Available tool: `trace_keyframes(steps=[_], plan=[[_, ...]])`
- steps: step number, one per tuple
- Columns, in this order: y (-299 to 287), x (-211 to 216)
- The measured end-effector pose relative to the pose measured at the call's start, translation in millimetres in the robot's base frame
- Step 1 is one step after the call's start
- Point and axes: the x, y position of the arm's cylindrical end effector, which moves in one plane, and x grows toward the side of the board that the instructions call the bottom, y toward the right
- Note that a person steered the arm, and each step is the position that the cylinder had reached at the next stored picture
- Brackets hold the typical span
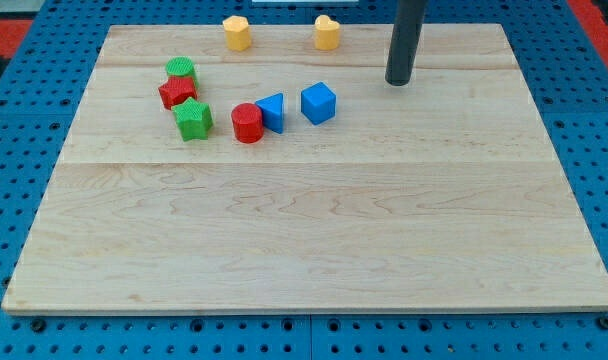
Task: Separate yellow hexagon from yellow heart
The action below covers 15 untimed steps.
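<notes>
Two yellow blocks sit near the board's top edge. The left one, the yellow hexagon (pixel 237 32), stands about a hand's width from the right one, the yellow heart (pixel 327 32); they do not touch. My tip (pixel 399 82) rests on the board to the right of the heart and a little below it, apart from every block. The rod rises out of the view's top.
A green cylinder (pixel 181 69), a red star (pixel 177 92) and a green star (pixel 193 119) cluster at the upper left. A red cylinder (pixel 247 122), a blue triangle (pixel 272 109) and a blue cube (pixel 319 102) lie in a row below the yellow blocks. The wooden board (pixel 314 230) lies on a blue pegboard.
</notes>
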Motion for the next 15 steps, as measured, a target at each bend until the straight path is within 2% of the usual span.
trace_keyframes(steps=[2, 3, 5, 9, 11, 12, 15], plan=[[0, 28], [-6, 3], [10, -113], [-39, -113], [-39, -114], [-75, -113], [-238, -113]])
